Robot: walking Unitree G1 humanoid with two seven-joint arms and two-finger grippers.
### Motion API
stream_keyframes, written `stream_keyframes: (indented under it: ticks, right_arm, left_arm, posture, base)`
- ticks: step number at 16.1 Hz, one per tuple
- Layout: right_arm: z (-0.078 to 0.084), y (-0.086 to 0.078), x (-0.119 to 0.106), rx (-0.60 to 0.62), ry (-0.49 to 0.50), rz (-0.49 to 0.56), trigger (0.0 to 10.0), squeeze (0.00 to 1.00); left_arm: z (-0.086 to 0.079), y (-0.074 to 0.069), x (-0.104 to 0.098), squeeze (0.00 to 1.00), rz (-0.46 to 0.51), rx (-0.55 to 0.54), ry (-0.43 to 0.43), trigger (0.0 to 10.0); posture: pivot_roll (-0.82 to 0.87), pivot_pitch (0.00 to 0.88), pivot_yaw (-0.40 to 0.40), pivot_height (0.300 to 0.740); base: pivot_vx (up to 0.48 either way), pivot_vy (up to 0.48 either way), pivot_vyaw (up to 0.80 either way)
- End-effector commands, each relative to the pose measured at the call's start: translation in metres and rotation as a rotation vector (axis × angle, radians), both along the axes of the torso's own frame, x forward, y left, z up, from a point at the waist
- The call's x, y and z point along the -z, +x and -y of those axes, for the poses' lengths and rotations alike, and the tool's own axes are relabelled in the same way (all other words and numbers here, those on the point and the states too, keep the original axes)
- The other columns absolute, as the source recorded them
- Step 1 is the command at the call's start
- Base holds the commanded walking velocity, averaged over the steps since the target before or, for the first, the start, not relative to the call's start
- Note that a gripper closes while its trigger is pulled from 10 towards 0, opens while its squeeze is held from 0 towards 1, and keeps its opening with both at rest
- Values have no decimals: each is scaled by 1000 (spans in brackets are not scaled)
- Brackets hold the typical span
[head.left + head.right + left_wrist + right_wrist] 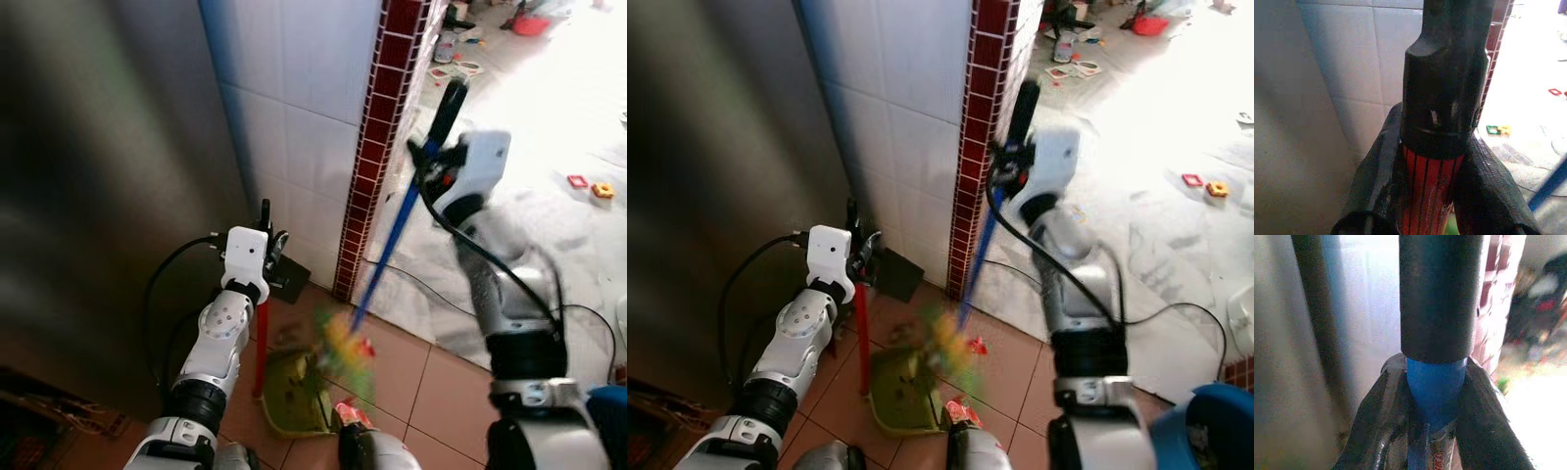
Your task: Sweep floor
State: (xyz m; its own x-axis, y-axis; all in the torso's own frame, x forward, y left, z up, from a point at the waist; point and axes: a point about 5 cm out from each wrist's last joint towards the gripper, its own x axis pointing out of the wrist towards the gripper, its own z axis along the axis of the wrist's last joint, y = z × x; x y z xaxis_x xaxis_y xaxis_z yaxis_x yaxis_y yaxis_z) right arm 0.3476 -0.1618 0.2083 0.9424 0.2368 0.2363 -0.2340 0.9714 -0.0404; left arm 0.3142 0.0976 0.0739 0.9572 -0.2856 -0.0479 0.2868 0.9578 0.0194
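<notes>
Two grippers busy: left gripper point(265, 223) clamped on red dustpan handle point(261, 343) lower centre; right gripper point(431, 157) clamped on blue broom handle point(384, 259) upper right.

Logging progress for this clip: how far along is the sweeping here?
Midway. The right gripper is clamped on the blue broom, its blurred bristles at the green dustpan, which the left gripper holds by its red handle. A red scrap lies beside the pan, and toys litter the bright floor beyond.
</notes>
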Motion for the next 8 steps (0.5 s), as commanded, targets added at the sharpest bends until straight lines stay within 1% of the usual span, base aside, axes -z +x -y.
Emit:
stream_keyframes:
  ticks: [1,3,4,5,6,7,8]
  right_arm:
    - [-1,-2,-25,7,-8,124,10000,0]
    - [7,-3,-21,65,-56,134,10000,0]
    - [10,-4,-17,99,-87,132,10000,0]
    - [12,-5,-13,116,-117,129,10000,0]
    - [13,-6,-5,136,-169,113,10000,0]
    - [13,-6,-2,146,-181,112,10000,0]
    - [14,-8,9,169,-182,84,10000,0]
  left_arm:
    - [12,-6,10,0,-77,27,-84,10000]
    - [14,-7,1,0,-45,35,-116,10000]
    - [12,-8,-4,0,-25,34,-136,10000]
    - [11,-10,-6,0,-21,34,-138,10000]
    - [8,-11,-10,0,-2,37,-150,10000]
    - [8,-12,-12,0,5,40,-155,10000]
    - [6,-17,-18,0,18,48,-153,10000]
  posture:
    - [-150,53,-24,740]
    - [-147,52,-24,740]
    - [-144,52,-23,740]
    - [-138,52,-21,740]
    - [-134,52,-21,740]
    - [-127,53,-23,740]
    - [-110,55,-24,740]
  base:
    - [0,0,0]
    - [0,0,0]
    - [0,0,0]
    - [0,0,0]
    - [0,0,0]
    - [0,0,0]
    - [0,0,0]
